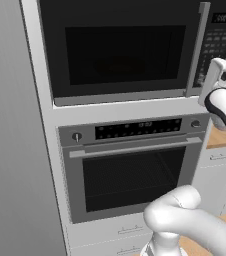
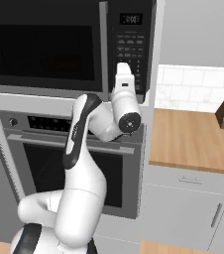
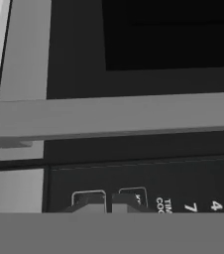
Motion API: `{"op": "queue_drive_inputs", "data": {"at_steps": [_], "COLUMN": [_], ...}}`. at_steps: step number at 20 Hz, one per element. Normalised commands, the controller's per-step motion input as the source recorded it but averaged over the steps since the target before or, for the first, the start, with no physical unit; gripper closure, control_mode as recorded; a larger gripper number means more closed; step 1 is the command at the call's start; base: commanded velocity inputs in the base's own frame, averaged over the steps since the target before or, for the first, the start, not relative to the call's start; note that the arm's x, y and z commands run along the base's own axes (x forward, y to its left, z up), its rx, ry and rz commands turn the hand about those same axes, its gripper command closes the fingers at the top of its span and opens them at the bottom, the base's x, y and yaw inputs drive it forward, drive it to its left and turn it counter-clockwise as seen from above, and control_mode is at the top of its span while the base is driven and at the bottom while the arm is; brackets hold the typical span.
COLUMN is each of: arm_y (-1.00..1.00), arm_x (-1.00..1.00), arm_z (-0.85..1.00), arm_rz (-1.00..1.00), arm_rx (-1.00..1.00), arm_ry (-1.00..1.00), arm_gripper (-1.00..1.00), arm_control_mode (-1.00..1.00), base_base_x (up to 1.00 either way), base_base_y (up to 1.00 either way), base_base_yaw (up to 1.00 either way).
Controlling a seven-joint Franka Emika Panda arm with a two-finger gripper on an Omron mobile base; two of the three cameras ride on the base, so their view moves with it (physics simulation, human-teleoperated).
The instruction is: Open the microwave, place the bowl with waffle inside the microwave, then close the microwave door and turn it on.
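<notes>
The microwave (image 1: 120, 50) sits built into the cabinet column above the steel oven (image 1: 130, 165), and the microwave door (image 2: 44, 47) lies flush and shut, its long silver handle (image 1: 197, 47) running vertically between the dark window and the keypad panel (image 2: 131, 47). The arm reaches up so that the gripper (image 3: 107, 202) stands right at the lower part of that keypad; in the hand view its two dark finger tips are drawn together with almost no gap, holding nothing, and they rest against or just short of two outlined buttons beside the digit keys. Whether they are actually touching I cannot tell.

Judging from the shut door, what is left looks like the start press. The relation that matters: the button face lies straight ahead of the finger tips along the gripper's own axis, so the coming move is a short push forward into the panel, not a sideways one. The handle crosses the hand view as a grey bar above the tips, because that view is rolled.

The bowl with waffle is presumably behind the dark window, which is too dark to see through. The button labels are blurred and cut off, so which key sits under the tips is uncertain
</notes>
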Motion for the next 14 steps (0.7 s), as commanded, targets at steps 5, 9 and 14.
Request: {"op": "queue_drive_inputs", "data": {"at_steps": [5,9,14], "arm_y": [-0.06,0.0,-0.11], "arm_x": [0.08,0.0,-0.35], "arm_z": [-0.13,-0.2,-0.01], "arm_rz": [0.0,0.0,0.0], "arm_rx": [0.0,0.0,0.01], "arm_ry": [0.0,0.0,-0.01], "arm_gripper": [1.0,1.0,1.0], "arm_control_mode": [-1.0,-1.0,-1.0], "base_base_x": [0.0,0.0,0.0], "base_base_y": [0.0,0.0,0.0], "base_base_yaw": [0.0,0.0,0.0]}}
